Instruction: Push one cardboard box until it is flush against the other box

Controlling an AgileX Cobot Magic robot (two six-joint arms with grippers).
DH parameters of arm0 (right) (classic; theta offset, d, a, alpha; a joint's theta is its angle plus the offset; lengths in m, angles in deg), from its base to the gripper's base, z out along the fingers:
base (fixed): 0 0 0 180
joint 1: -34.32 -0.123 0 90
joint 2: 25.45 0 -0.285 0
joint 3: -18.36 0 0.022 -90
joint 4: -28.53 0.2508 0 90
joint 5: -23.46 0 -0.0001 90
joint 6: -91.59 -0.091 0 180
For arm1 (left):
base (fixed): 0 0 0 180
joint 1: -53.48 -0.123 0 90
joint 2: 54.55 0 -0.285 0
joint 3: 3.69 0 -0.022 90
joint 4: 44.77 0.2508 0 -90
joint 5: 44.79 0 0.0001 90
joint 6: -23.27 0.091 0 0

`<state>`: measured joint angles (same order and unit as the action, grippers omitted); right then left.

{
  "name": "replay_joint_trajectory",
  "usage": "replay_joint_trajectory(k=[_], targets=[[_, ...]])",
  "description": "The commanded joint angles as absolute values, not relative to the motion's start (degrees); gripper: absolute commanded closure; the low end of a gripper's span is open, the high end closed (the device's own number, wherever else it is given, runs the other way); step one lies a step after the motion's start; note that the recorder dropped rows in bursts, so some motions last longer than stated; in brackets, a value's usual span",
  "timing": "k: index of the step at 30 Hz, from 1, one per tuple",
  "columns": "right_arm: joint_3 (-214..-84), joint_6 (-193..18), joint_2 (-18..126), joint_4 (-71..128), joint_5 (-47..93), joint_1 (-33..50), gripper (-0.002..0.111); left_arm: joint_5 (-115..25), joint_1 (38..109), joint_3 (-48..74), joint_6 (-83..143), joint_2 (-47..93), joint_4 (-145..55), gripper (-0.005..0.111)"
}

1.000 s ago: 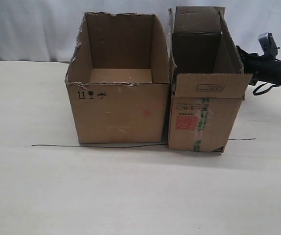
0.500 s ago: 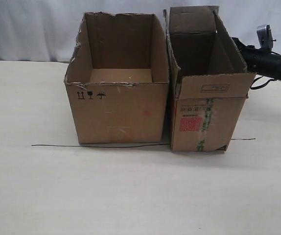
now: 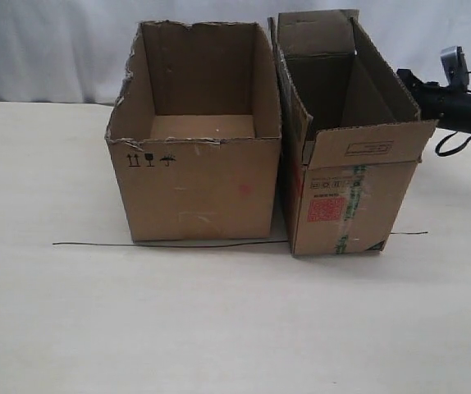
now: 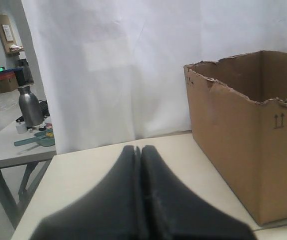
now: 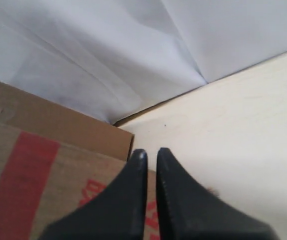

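The cardboard box (image 3: pixel 346 205), narrow with a red label and green-printed tape, stands to the right of the other box (image 3: pixel 194 189), the wide one with a torn rim. It is turned slightly, so its rear is close against the other box and a thin wedge gap shows at the front. My right gripper (image 3: pixel 400 75) is shut and meets the cardboard box's right flap from the far right. In the right wrist view its tips (image 5: pixel 147 151) lie against red-printed cardboard (image 5: pixel 43 175). My left gripper (image 4: pixel 137 148) is shut and empty, well above the table, apart from the other box (image 4: pixel 253 135).
A thin black line (image 3: pixel 170 244) runs across the table (image 3: pixel 219 328) under the boxes' fronts. A white curtain (image 3: pixel 55 49) closes the back. Past the table's end, a side table carries a metal bottle (image 4: pixel 31 106) and small items.
The cardboard box has swung: its front end moved right, its rear flaps moved left toward the other box. The right arm shifted slightly up and right.
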<state>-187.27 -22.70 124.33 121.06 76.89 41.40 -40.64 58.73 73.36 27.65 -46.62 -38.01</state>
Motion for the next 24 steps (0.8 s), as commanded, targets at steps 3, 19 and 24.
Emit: replay_joint_trajectory(k=[3, 19, 24], targets=[[-185.2, -25.0, 119.7, 115.8, 84.1, 44.0, 0.103, -40.8, 58.5, 73.5, 27.4, -46.8, -37.8, 0.107], [-164.7, -19.2, 107.9, 111.3, 85.9, 49.7, 0.103, -40.8, 58.5, 73.5, 27.4, -46.8, -37.9, 0.107], [-161.1, -17.4, 107.1, 110.7, 88.6, 49.5, 0.103, -40.7, 58.5, 73.5, 27.4, -46.8, -38.0, 0.107]])
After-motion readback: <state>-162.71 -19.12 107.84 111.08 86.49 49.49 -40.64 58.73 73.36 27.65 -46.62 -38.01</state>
